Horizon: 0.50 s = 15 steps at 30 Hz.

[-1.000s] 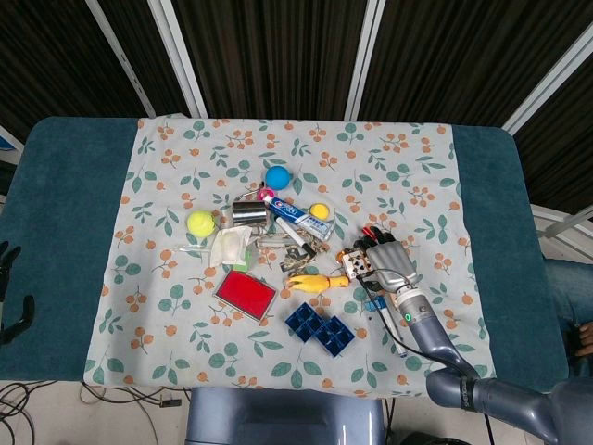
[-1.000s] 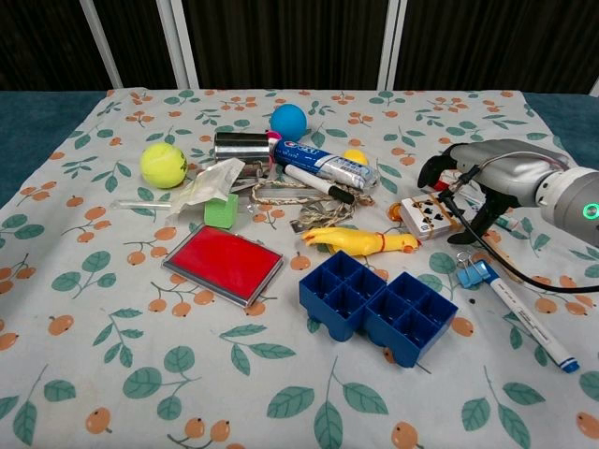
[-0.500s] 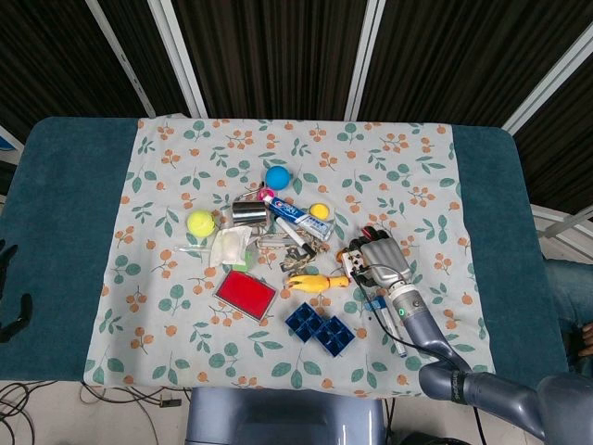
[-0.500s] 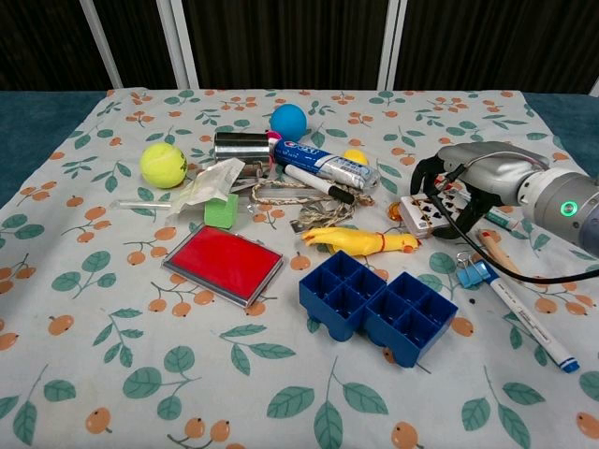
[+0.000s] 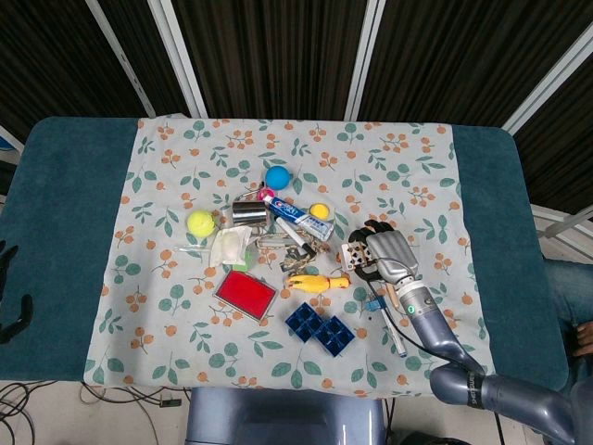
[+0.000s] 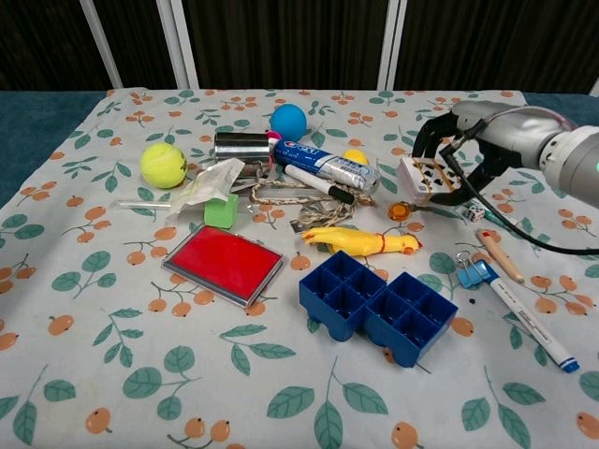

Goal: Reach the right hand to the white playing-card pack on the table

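The white playing-card pack shows its pip-printed face and is tilted, lifted clear of the floral cloth. My right hand grips it from the right side, fingers wrapped over its top and back edge. From the head view the pack sticks out to the left of the right hand, just right of the object pile. Dark fingers of my left hand show only at the far left edge, off the table, apart and holding nothing.
Below the pack lie a small orange disc and a yellow rubber chicken. A blue compartment tray, a blue clip and a marker sit nearer me. Toothpaste, a metal can and a tennis ball lie left.
My right hand has closed around the card pack and raised it off the cloth, moving up and away from me. The orange disc under it is now uncovered.
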Each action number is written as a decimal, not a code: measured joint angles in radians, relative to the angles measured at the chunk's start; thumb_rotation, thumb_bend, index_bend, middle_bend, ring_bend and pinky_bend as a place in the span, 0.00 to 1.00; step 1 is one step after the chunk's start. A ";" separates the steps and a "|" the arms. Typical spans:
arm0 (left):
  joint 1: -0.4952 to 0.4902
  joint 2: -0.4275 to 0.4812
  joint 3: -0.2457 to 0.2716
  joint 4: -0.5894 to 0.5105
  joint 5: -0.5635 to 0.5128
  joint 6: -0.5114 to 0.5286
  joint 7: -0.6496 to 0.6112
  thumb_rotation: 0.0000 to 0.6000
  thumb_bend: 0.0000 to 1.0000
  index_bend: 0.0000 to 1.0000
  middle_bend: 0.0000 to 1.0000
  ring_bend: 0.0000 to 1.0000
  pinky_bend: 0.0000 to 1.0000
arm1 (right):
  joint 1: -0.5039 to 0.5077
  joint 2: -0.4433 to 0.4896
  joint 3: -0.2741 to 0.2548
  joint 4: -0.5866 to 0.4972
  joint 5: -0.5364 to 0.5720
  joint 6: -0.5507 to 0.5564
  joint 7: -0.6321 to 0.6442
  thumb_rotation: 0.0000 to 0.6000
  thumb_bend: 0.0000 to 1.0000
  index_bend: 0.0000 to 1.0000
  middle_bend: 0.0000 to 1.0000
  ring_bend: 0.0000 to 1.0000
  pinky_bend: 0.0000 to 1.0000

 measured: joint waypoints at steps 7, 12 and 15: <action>0.002 0.000 0.002 -0.004 0.005 0.005 0.001 1.00 0.50 0.00 0.00 0.06 0.09 | -0.041 0.145 0.058 -0.171 0.001 -0.020 0.285 1.00 0.37 0.40 0.44 0.19 0.21; 0.003 -0.002 0.004 -0.004 0.008 0.006 0.005 1.00 0.50 0.00 0.00 0.06 0.09 | -0.068 0.237 0.088 -0.242 -0.039 -0.059 0.558 1.00 0.36 0.40 0.43 0.19 0.21; 0.003 -0.004 0.004 -0.005 0.009 0.008 0.008 1.00 0.50 0.00 0.00 0.06 0.09 | -0.086 0.286 0.098 -0.265 -0.099 -0.073 0.754 1.00 0.36 0.40 0.43 0.19 0.21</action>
